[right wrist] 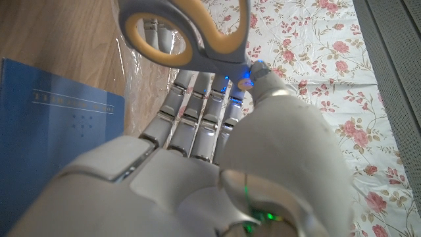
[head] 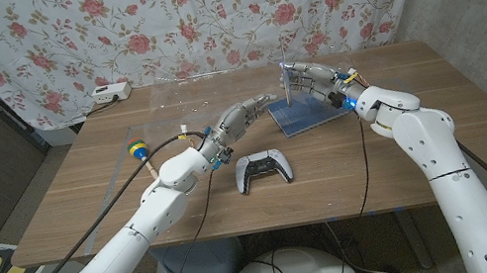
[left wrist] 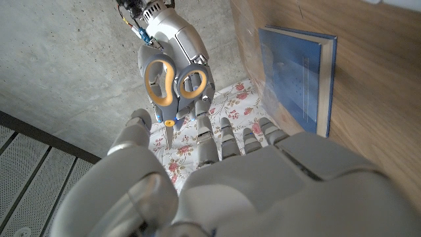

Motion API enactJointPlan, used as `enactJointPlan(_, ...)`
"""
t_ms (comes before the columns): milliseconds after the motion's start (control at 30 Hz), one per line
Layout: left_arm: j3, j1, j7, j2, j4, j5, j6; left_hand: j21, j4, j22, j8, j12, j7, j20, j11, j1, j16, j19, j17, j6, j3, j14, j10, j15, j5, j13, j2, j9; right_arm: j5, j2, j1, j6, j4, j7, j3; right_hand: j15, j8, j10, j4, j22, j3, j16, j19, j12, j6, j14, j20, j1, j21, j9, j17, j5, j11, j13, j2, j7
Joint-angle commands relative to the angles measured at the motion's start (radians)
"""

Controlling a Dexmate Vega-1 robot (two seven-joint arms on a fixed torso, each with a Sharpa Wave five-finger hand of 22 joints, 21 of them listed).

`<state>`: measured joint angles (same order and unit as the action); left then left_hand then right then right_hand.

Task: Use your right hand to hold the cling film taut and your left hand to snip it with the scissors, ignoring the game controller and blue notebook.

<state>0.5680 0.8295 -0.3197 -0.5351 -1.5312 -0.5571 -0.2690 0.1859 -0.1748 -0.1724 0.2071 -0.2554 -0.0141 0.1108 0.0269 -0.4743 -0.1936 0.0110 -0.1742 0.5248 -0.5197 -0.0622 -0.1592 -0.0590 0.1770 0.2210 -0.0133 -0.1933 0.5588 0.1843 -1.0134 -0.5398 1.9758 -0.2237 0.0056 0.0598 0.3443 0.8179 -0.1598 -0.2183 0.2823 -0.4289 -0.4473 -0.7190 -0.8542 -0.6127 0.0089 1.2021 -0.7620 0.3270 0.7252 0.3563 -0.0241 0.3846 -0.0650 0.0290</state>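
Scissors (right wrist: 223, 39) sit gripped in right robot hand (head: 319, 78) above blue notebook (head: 305, 115), left robot hand (head: 244, 113) spread empty beside them, so a fumbled handover risks dropping them onto cling film (right wrist: 141, 85) beside the notebook.

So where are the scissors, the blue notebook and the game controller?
scissors (left wrist: 176, 84): left wrist view, on the yellow handle loops.
notebook (left wrist: 294, 72): left wrist view, on its blue cover.
controller (head: 262, 169): head view, on its white body.

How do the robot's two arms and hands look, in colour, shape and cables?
Both arms have smooth white rounded shells. The left hand and right hand are silver-grey metal, with segmented fingers. Black cables run along each arm. Small blue lights glow at the right wrist.
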Motion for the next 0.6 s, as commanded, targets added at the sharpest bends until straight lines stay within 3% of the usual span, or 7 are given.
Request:
enactJointPlan(33,0.007,-0.009,-0.024,0.011,0.016,-0.014,-0.001,0.007,0.009,-0.001,0.003,-0.006,-0.002,0.001,-0.006,-0.005,-0.003,-0.006,-0.005,0.014,0.002,0.005,-0.011,-0.009,-0.002,0.004,0.009,-0.001,-0.002,0.005,0.001,0.008,0.005,-0.009,-0.014,0.167,0.006,0.136,-0.001,0.001,-0.004,0.004,0.005,-0.006,-0.049,-0.011,0.0,0.019,-0.008,0.006,0.007,0.003,-0.128,0.004,-0.011,0.043)
enactJointPlan(333,0.011,-0.013,-0.034,0.019,0.022,-0.014,-0.01,0.006,0.012,-0.001,0.012,-0.004,-0.012,0.001,0.008,-0.008,0.0,-0.007,-0.005,0.048,0.006,0.005,-0.008,-0.012,-0.002,0.003,0.01,-0.001,-0.002,0.008,0.006,0.004,-0.001,-0.009,-0.022,0.167,0.006,0.137,0.0,0.003,-0.004,0.008,0.007,-0.005,-0.049,-0.011,0.001,0.019,-0.013,0.006,0.009,0.004,-0.127,0.004,-0.011,0.044)
enactJointPlan(600,0.011,-0.017,-0.064,0.032,0.035,-0.054,0.003,0.006,0.014,-0.001,0.015,-0.003,-0.003,-0.001,-0.011,-0.013,0.003,-0.007,-0.005,0.068,0.008,0.002,-0.009,-0.004,-0.001,0.002,0.006,-0.001,-0.002,0.011,0.007,0.004,-0.007,-0.012,-0.025,0.168,0.005,0.138,0.0,0.004,-0.005,0.01,0.008,-0.005,-0.048,-0.014,0.001,0.019,-0.017,0.006,0.012,0.005,-0.129,0.004,-0.01,0.044)
